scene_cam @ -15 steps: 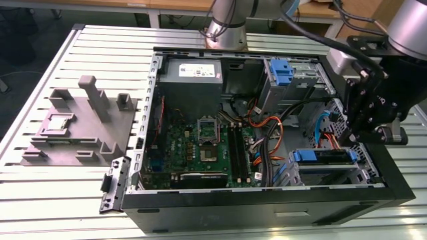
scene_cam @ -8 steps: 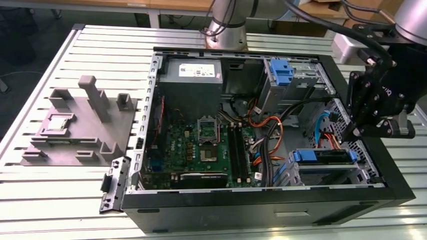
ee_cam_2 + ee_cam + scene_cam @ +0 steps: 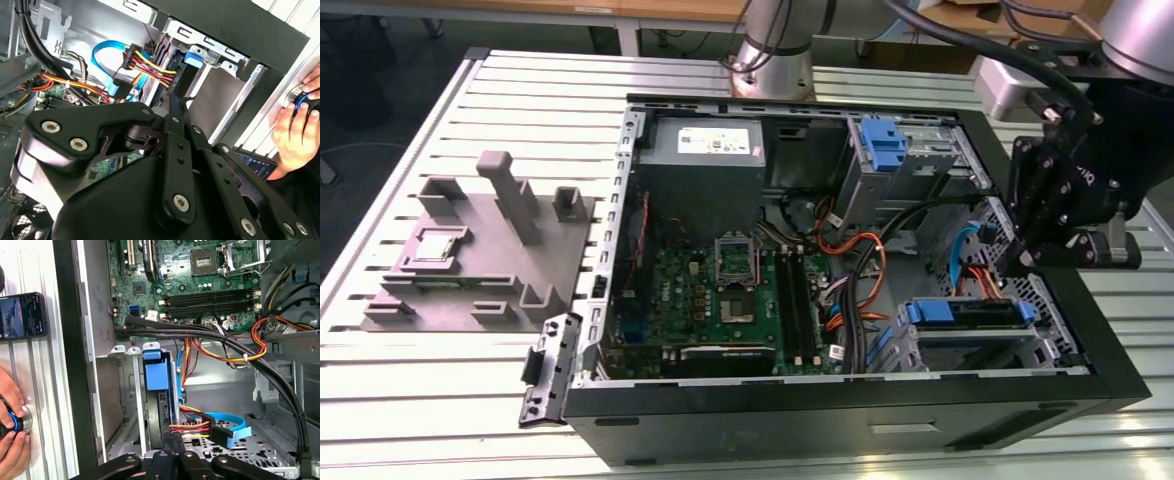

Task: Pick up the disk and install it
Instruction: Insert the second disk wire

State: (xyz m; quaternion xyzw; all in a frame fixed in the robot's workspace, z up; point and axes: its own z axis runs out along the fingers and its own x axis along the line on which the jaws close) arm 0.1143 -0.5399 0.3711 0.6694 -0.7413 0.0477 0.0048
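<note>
The slatted table (image 3: pixel 400 150) is carrying the open computer case (image 3: pixel 854 400), and I'm placing everything by that case. In the exterior view a grey fixture (image 3: pixel 480 250) is lying just beside the case, on the exterior view's left. The first wrist view is showing a hand (image 3: pixel 10 435) and a phone (image 3: pixel 22 315) just outside the case wall.

The gripper (image 3: pixel 1014 270) is hanging above the case's end rim beside the drive cage, its jaws drawn together. I cannot tell whether they are pinching anything.

The disk (image 3: pixel 981 315) is sitting in that cage, blue plastic showing on its end and cables running beside it.
</note>
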